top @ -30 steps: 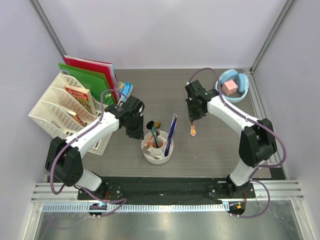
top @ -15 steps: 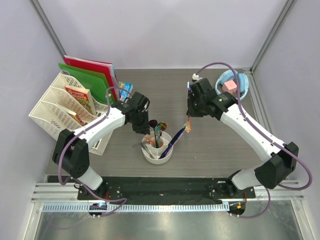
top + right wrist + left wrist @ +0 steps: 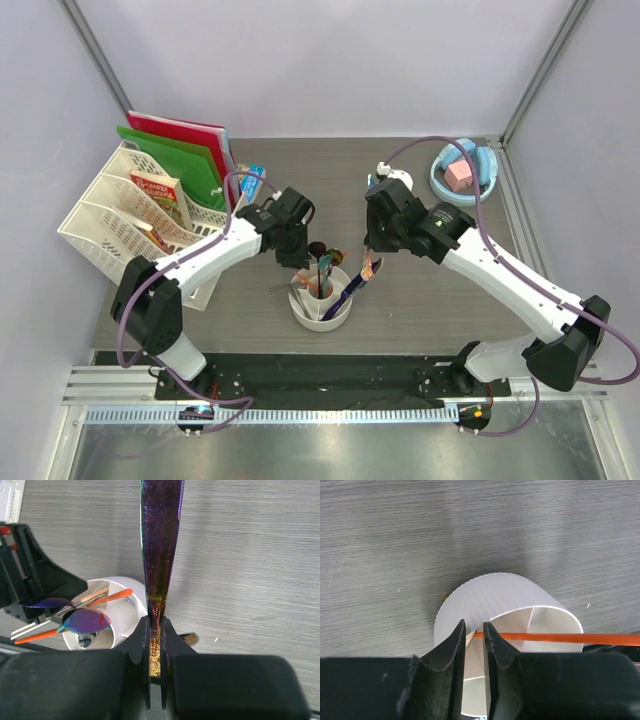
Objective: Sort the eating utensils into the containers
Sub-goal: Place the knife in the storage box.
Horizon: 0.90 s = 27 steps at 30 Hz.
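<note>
Cutlery fills much of the white cup [image 3: 320, 318], which sits low in the centre of the overhead view, between the two arms. A dark blue knife [image 3: 348, 293] leans out over its right rim, and spoon heads [image 3: 82, 621] poke up from the middle.

The right gripper [image 3: 156, 622] is clamped tight on an iridescent piece [image 3: 161, 545]. It pinches the piece near one end, so the long flat length rises back up alongside the gripper. Seen from overhead, the piece hangs steeply just beside the cup's upper right rim. That steep hold looks chosen so the lower end can slide into a compartment between the pieces standing there.

The left gripper [image 3: 474, 625] hovers over the opposite, upper left side of the cup. Its jaws leave only a thin slit between them. The end of an orange chopstick [image 3: 560, 638] shows in that slit, and the rest runs across the rim toward the right edge of the left wrist view. Whether the fingers pinch it or merely hang above it cannot be told. The stick lies across the inner walls rather than standing in a compartment, so it probably needs tipping upright. The likely risk is both arms crowding one small opening.
</note>
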Tool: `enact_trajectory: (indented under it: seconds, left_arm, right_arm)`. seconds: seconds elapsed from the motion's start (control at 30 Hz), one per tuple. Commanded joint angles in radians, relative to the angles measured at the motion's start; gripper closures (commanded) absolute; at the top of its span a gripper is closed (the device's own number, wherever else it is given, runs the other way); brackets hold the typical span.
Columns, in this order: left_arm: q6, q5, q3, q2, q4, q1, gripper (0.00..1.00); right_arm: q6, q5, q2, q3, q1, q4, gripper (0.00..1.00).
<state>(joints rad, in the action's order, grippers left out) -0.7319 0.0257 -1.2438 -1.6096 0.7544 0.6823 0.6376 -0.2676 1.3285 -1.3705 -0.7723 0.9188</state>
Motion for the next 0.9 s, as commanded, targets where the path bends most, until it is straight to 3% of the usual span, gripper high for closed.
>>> enact_trajectory:
  seconds: [0.0, 0.47, 0.87]
  left_arm:
    - [-0.04, -0.095, 0.033, 0.025, 0.072, 0.008, 0.82]
    - [-0.119, -0.121, 0.007, 0.019, 0.065, 0.066, 0.82]
    - [-0.164, -0.112, 0.096, 0.1, 0.062, 0.111, 0.84]
  right_arm:
    - [0.03, -0.065, -0.032, -0.019, -0.008, -0.005, 0.99]
    - [0.114, -0.15, -0.002, 0.148, -0.122, -0.152, 0.99]
    - [0.162, -0.214, 0.092, 0.146, -0.216, -0.204, 0.99]
